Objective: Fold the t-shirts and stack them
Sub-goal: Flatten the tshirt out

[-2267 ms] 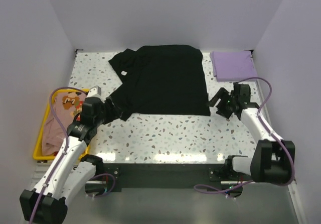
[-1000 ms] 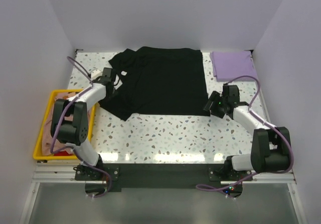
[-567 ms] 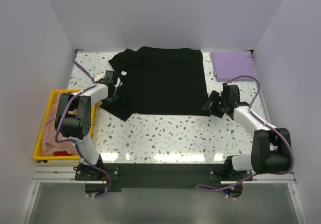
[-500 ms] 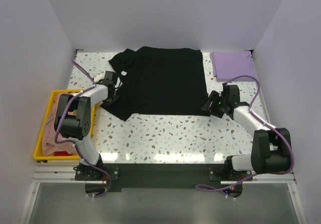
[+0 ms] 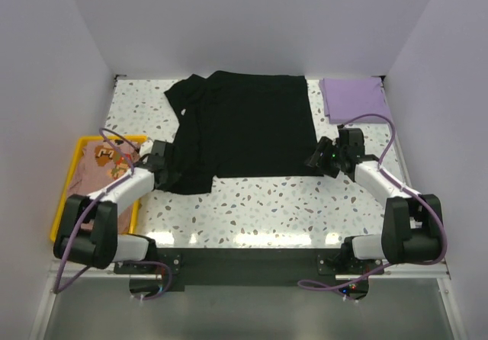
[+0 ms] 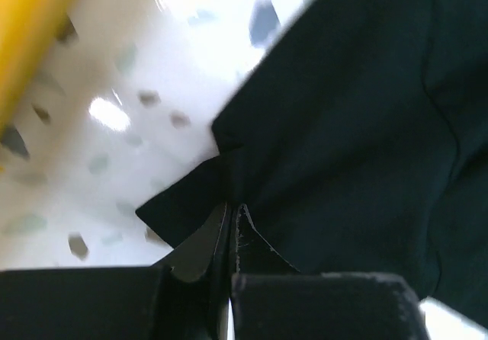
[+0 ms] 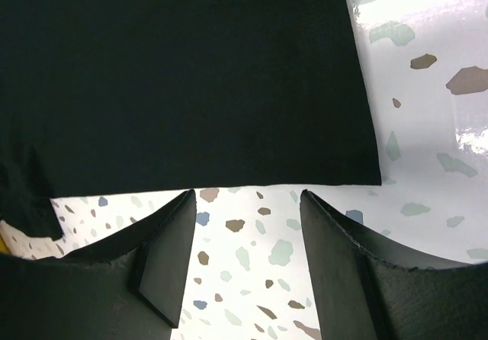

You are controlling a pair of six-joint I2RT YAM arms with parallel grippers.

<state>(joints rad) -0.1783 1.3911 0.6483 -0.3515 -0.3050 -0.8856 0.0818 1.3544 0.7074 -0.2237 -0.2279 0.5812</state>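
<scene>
Left gripper [image 6: 230,212]: jaws closed, pinching lower-left corner of black t-shirt [image 5: 248,123]. Right gripper [image 7: 248,203]: jaws apart, empty, over table [image 5: 267,203] just below shirt's lower-right corner. Shirt plain, flat mid-frame, slightly wider than deep, left side bunched; neck direction unclear. Lavender t-shirt [image 5: 352,98] folded, upper right. Yellow tray [image 5: 55,222], left edge, holds printed peach t-shirt [image 5: 103,163]

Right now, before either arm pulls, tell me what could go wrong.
1. The left gripper pinches only a small bit of the black t-shirt at its edge, so the cloth may slip out under a pull.
2. The right gripper is open and holds nothing at the hem, so a left-only pull could drag and skew the shirt.
</scene>
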